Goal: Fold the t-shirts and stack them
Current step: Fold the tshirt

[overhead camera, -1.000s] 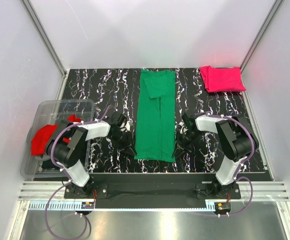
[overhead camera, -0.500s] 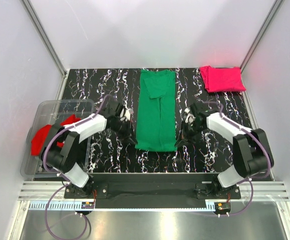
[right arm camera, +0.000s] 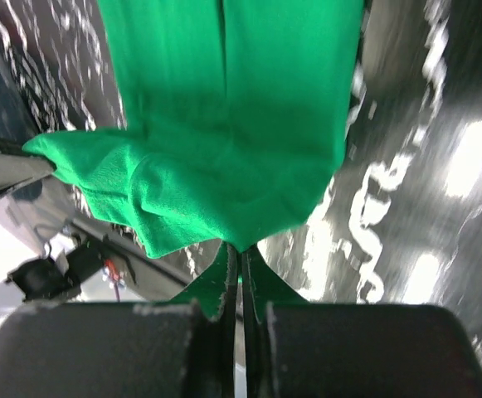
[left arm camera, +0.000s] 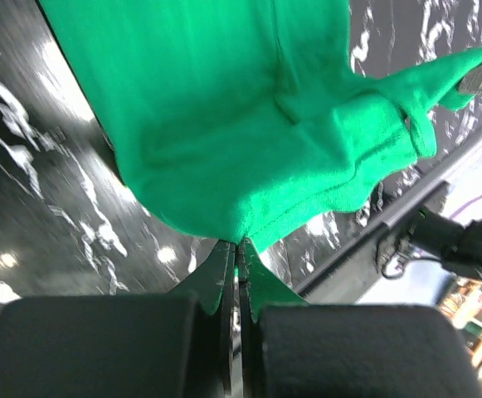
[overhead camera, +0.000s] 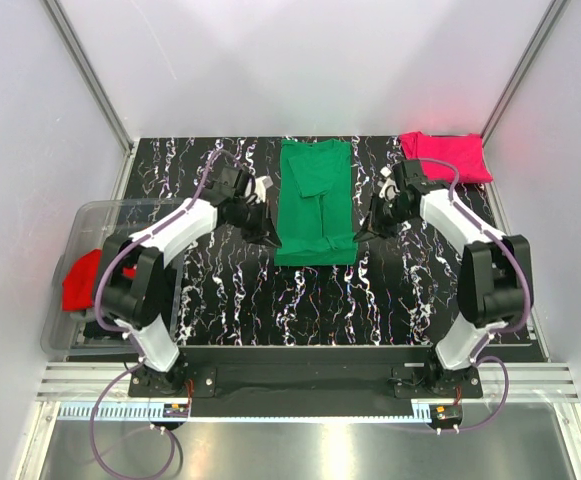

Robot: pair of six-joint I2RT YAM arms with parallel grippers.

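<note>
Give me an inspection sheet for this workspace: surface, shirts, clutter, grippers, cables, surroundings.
Surface: black, white-veined table.
Job's things: green shirt mid-table, near corners pinched up; pink shirt folded at the far right corner; red shirt in the bin.
Clutter: clear bin at the left edge.
Grippers: left gripper and right gripper each shut on a near corner of the green shirt.
Cables: purple cables along both arms, off the cloth.
Surroundings: white walls, metal posts.
</note>
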